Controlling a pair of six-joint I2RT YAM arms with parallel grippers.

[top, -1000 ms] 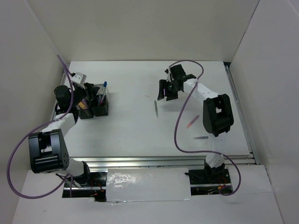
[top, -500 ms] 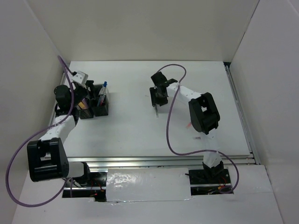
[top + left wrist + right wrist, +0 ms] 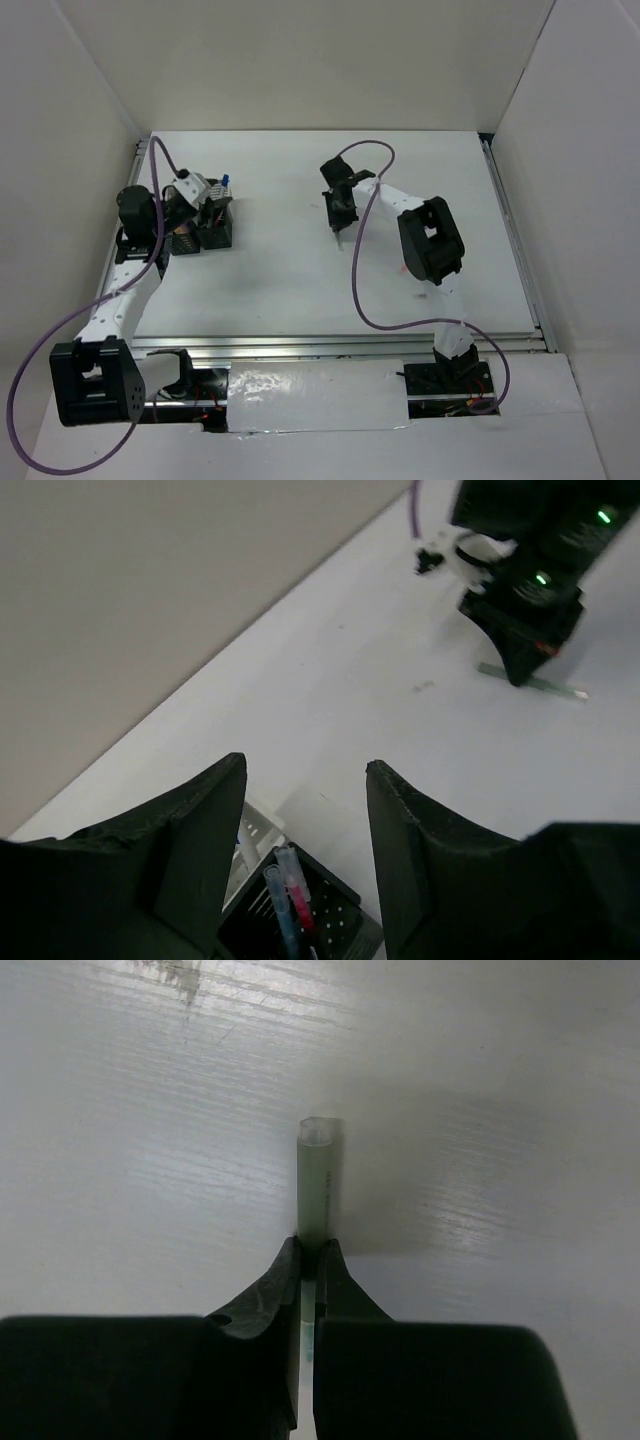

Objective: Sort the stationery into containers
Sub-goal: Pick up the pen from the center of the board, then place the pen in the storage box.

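We judge the thin grey pen (image 3: 320,1180) light, stiff and slick, so our right gripper (image 3: 308,1257) pinching squarely across its barrel suits it, while our left gripper (image 3: 305,772) stands spread.

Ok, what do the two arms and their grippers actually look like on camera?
The left arm and right arm are white links with bulky black joint housings; a purple cable loops along each. The left gripper and right gripper have black wedge-shaped fingers. Green indicator lights glow near the right wrist.
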